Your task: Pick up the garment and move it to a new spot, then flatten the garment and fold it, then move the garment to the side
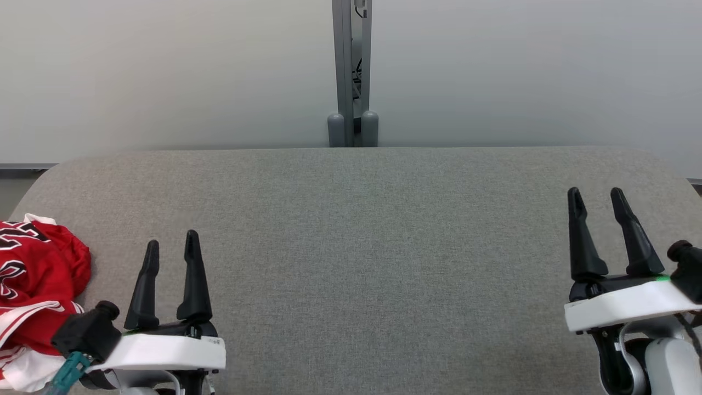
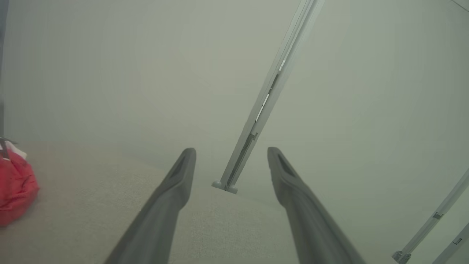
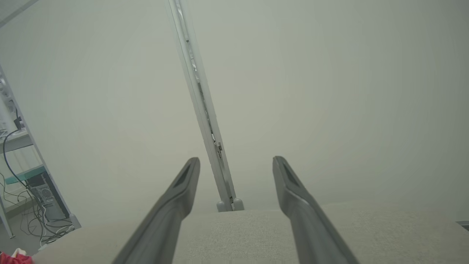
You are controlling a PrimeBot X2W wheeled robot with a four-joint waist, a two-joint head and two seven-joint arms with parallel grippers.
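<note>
The garment [image 1: 38, 285] is a red jersey with white trim and dark lettering, crumpled in a heap at the left edge of the grey fabric table [image 1: 362, 230]. My left gripper [image 1: 172, 241] hovers just right of it, open, nothing between its fingers. The left wrist view has the garment [image 2: 14, 190] as a red lump at its left edge, and that gripper [image 2: 231, 151] stands open there. My right gripper [image 1: 596, 193] is open and empty over the table's right side, far from the garment. In the right wrist view the right gripper [image 3: 236, 160] is open, with a red scrap of garment [image 3: 14, 259] at the bottom left corner.
A pale partition wall runs behind the table, with a grey metal post [image 1: 352, 71] at its centre joint. Beyond the table's left end, the right wrist view has a shelf frame with cables and a computer tower [image 3: 47, 198] on the floor.
</note>
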